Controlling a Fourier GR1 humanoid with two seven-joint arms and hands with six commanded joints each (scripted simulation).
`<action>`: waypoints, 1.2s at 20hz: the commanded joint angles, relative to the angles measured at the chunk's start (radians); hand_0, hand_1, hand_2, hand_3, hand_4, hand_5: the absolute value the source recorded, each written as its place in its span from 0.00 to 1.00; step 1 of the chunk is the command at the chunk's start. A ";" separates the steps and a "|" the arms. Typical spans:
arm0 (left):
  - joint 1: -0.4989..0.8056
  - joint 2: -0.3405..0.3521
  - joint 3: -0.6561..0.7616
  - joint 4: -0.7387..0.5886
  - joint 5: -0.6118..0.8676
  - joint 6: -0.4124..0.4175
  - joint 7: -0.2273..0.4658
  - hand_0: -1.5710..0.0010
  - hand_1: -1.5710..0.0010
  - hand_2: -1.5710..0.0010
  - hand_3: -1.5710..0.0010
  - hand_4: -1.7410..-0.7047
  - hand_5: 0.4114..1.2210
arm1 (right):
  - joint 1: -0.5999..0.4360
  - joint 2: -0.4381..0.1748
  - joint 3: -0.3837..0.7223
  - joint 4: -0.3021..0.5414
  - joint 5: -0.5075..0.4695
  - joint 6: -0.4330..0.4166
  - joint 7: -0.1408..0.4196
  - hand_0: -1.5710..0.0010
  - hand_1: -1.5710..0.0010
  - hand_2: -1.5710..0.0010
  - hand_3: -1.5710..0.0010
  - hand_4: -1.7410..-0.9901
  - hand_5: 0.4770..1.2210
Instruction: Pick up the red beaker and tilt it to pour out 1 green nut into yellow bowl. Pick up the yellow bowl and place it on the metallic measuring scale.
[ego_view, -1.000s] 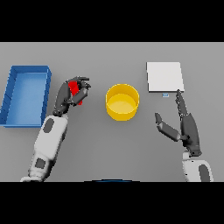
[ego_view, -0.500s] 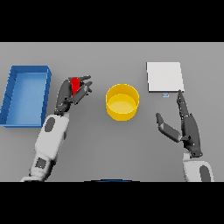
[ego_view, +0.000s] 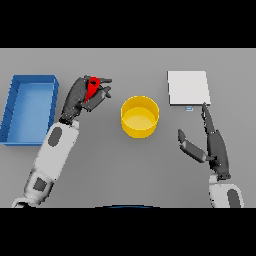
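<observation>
nearest, the right hand (ego_view: 216, 147) is being held idle low on the right of the grey tabletop (ego_view: 125, 170), its fingers straight and its thumb spread out to the side, nothing being gripped. a little farther in, near the middle, the yellow bowl (ego_view: 140, 116) is being left standing upright on the tabletop, apart from both hands; no nut is lying in it.

farther back on the left, the red beaker (ego_view: 92, 88) is being clasped in the left hand (ego_view: 80, 97), whose fingers are being curled round it so that only part of the red is being shown. the bowl is lying to the right of this hand, well apart — a gap of bare tabletop is being left between them — so the beaker is judged to need carrying rightward over the rim before any tilt is being made. the beaker's long axis cannot be told.

farthest right, the metallic measuring scale (ego_view: 187, 88) is lying flat just beyond the right fingertips; the right hand is the nearer one to it. a blue tray (ego_view: 10, 107) is sitting at the far left.

one beaker, one bowl, one scale, one tray are being counted.
</observation>
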 joint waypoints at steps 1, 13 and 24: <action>-0.010 0.015 -0.023 -0.004 -0.024 -0.010 0.029 0.00 0.00 0.00 0.01 0.01 0.88 | 0.000 -0.006 -0.006 -0.005 -0.006 0.003 0.007 1.00 1.00 1.00 1.00 0.65 0.26; -0.211 0.137 -0.302 0.098 -0.340 -0.070 0.223 0.00 0.00 0.00 0.00 0.00 0.88 | 0.009 0.002 0.006 -0.019 -0.009 0.016 0.037 1.00 1.00 1.00 1.00 0.65 0.29; -0.421 0.204 -0.580 0.187 -0.570 -0.275 0.186 0.00 0.00 0.00 0.16 0.04 0.99 | 0.012 0.031 0.001 -0.009 -0.027 0.004 0.022 1.00 1.00 1.00 1.00 0.60 0.28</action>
